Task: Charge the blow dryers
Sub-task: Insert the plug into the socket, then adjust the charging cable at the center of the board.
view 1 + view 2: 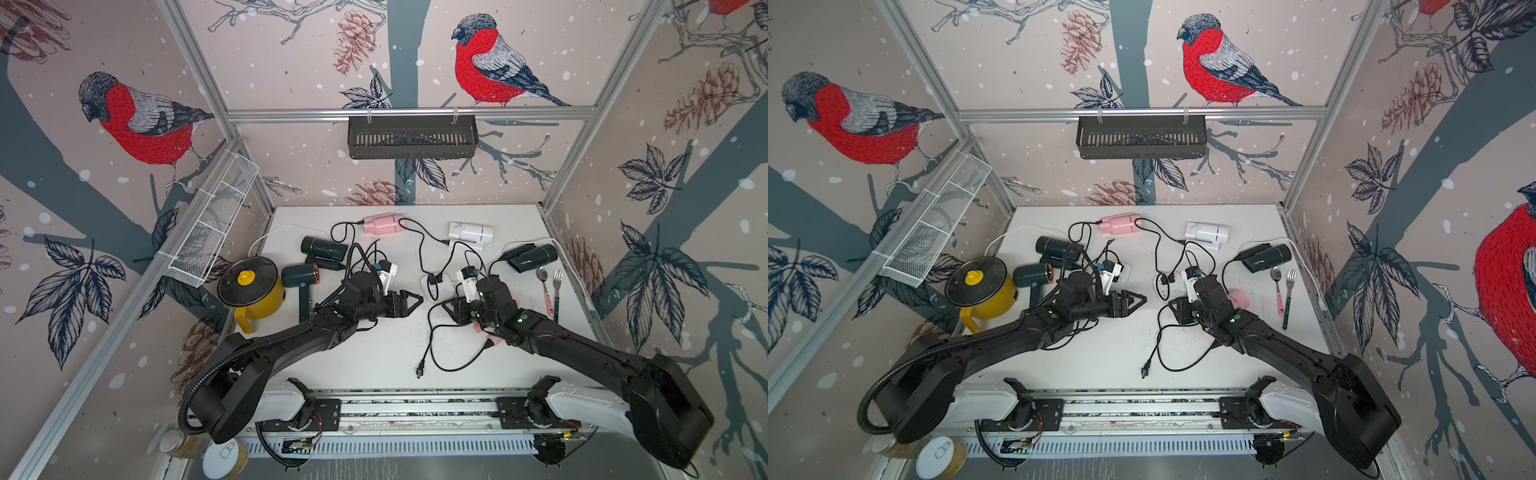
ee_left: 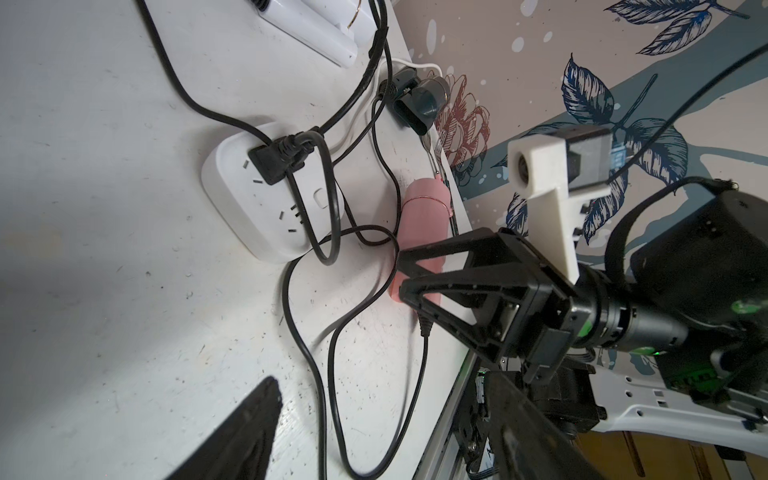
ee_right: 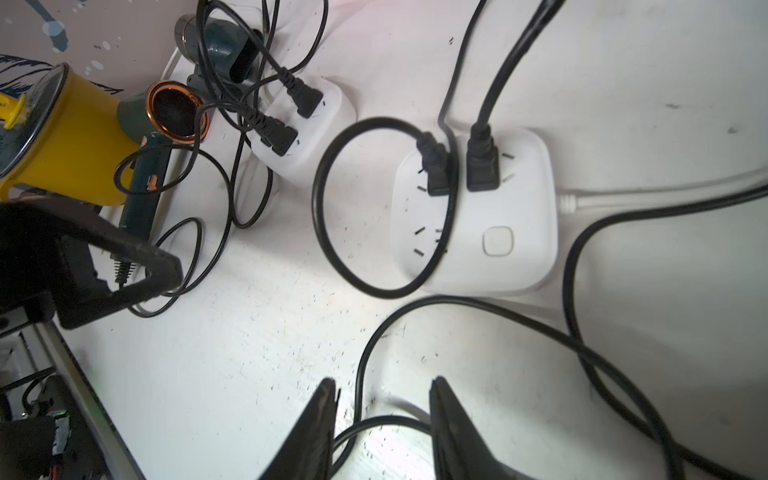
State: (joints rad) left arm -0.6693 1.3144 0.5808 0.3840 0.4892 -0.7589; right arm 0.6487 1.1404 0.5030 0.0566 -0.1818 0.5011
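Your left gripper point(image 1: 415, 300) hangs over the middle of the surface point(image 1: 374, 353), its jaws wide apart with nothing between them. Your right gripper point(image 3: 382, 380) faces it across the right power strip point(image 3: 478, 216). Its jaws stand apart too, and a black cord point(image 3: 386, 419) crosses the gap between them without looking pinched.

That strip carries two black plugs side by side. The left power strip point(image 3: 303, 129), under your left wrist in both top views, also carries two plugs. One loose plug point(image 1: 419, 371) lies on the surface toward the front rail, in no socket.

At the back lie the pink dryer point(image 1: 380, 224) and the white dryer point(image 1: 471, 233). The left black dryer point(image 1: 324, 248) sits behind the dark green dryer point(image 1: 299, 276), which lies just beside the yellow pot point(image 1: 257, 299). The right black dryer point(image 1: 530, 256) lies behind a spoon point(image 1: 542, 274) and a fork point(image 1: 557, 276). The second pink dryer point(image 2: 419, 232) lies mostly hidden under your right arm.
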